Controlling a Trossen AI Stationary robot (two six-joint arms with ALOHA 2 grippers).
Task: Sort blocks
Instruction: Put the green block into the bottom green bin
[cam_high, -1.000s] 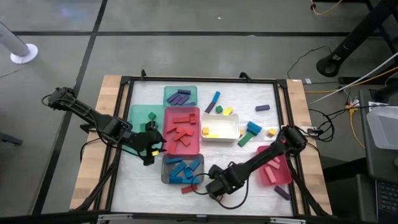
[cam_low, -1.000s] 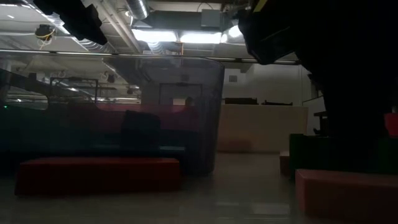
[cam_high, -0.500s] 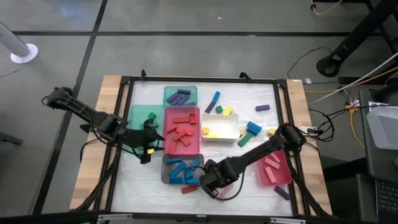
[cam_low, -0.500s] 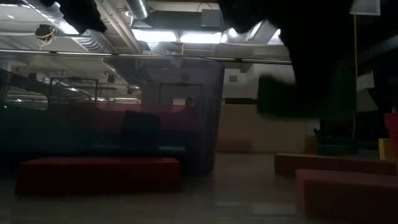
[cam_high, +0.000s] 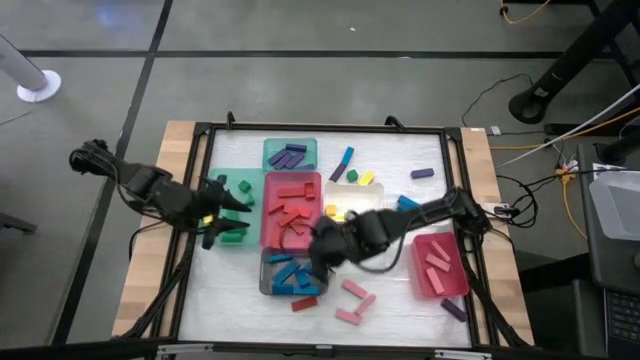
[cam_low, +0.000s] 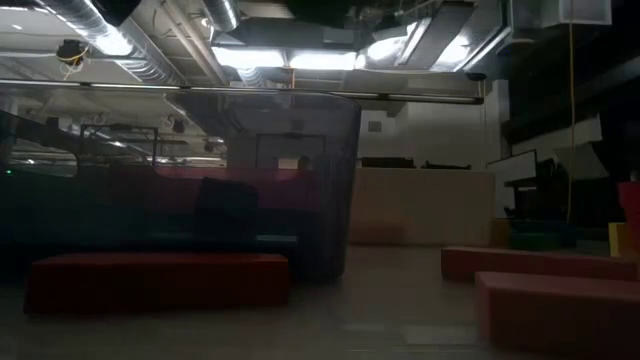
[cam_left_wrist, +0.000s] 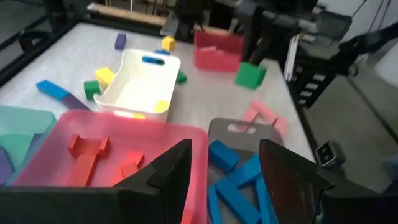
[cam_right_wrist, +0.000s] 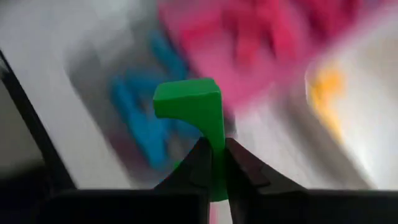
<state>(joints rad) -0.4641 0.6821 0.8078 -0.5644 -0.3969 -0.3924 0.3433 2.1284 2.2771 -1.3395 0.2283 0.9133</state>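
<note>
My right gripper (cam_high: 318, 252) hangs above the table between the red tray (cam_high: 268, 210) and the grey tray (cam_high: 266, 285), shut on a green arch block (cam_right_wrist: 189, 99). The same block shows in the left wrist view (cam_left_wrist: 250, 74), in the air. My left gripper (cam_high: 230, 208) stands open over the green tray (cam_high: 222, 180), nothing between its fingers (cam_left_wrist: 165, 177). Red blocks lie in the red tray, blue ones (cam_high: 292, 272) in the grey tray, yellow ones in the white tray (cam_high: 372, 213). My right gripper pinches one thin leg of the green arch block (cam_right_wrist: 217, 149) between its two fingers (cam_right_wrist: 198, 163). The fingers slant steeply down from above. The block's thick top sticks out beyond the fingertips, lifted clear of the table and trays.
Three pink blocks (cam_high: 352, 291) and a red one (cam_high: 303, 303) lie loose near the front edge. A pink tray (cam_high: 418, 272) stands at the right, a teal tray with purple blocks (cam_high: 290, 153) at the back. Purple, blue and yellow blocks are scattered at the far right.
My right gripper has risen from the table near the front edge and swung toward the far left, up over the trays, carrying the green block; the pink blocks it covered now show. My left gripper has risen and drawn back toward the table's left and far side.
</note>
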